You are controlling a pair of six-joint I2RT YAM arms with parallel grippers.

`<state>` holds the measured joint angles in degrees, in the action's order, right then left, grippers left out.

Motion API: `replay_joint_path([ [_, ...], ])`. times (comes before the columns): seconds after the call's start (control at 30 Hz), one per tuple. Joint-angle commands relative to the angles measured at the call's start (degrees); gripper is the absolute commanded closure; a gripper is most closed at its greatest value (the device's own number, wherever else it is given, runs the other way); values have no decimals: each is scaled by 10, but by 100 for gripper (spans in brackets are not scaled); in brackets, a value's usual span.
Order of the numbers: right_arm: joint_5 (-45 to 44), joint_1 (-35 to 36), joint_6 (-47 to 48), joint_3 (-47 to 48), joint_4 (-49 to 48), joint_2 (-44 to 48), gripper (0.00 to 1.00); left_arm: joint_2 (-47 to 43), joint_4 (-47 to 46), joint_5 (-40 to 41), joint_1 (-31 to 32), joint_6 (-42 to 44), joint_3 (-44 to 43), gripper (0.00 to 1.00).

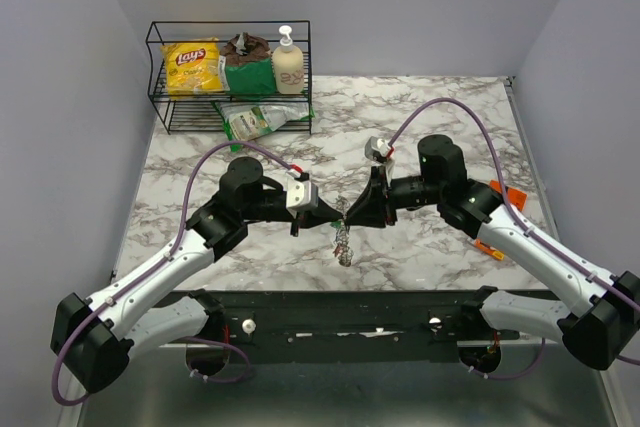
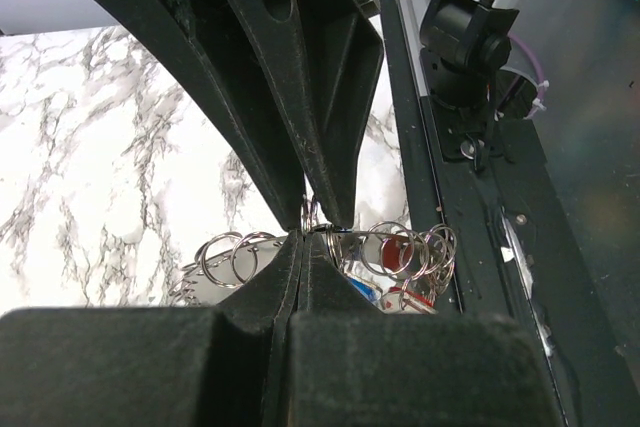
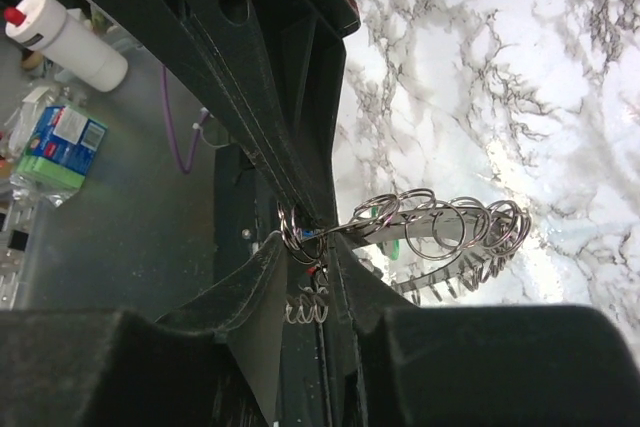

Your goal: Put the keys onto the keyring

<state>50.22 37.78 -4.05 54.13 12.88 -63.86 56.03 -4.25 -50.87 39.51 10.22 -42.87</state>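
Left gripper [image 2: 308, 229]: I see its fingers clenched on a loop at one end of the keyring [image 1: 344, 237].
Right gripper [image 3: 304, 241]: I see it slightly open and closing around the rings, tip to tip with the left one.
Keyring: a string of linked steel rings held by the left gripper over the middle of the table [image 1: 450, 117], toward its near edge; the loose part hangs down.
Keys [image 2: 393, 253]: in among the rings. I make out a red head and a blue one from the left wrist and a sliver of green from the right wrist. I cannot tell which are threaded on.
Far left corner: a wire rack [image 1: 160, 97] with a chip bag [image 1: 192, 67] and a soap bottle [image 1: 288, 62].
Right edge: an orange packet [image 1: 510, 195].
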Motion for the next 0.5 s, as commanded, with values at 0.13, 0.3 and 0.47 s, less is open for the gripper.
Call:
replay_joint_path([
  [0.13,-12,3,-5,13,-16,0,89,-1,-29,-10,3,-5,-20,100],
  [0.3,-13,2,-8,14,-16,1,99,-1,-29,-9,4,-5,-22,100],
  [0.47,-13,2,-9,14,-17,3,99,0,-26,-8,4,-6,-21,100],
])
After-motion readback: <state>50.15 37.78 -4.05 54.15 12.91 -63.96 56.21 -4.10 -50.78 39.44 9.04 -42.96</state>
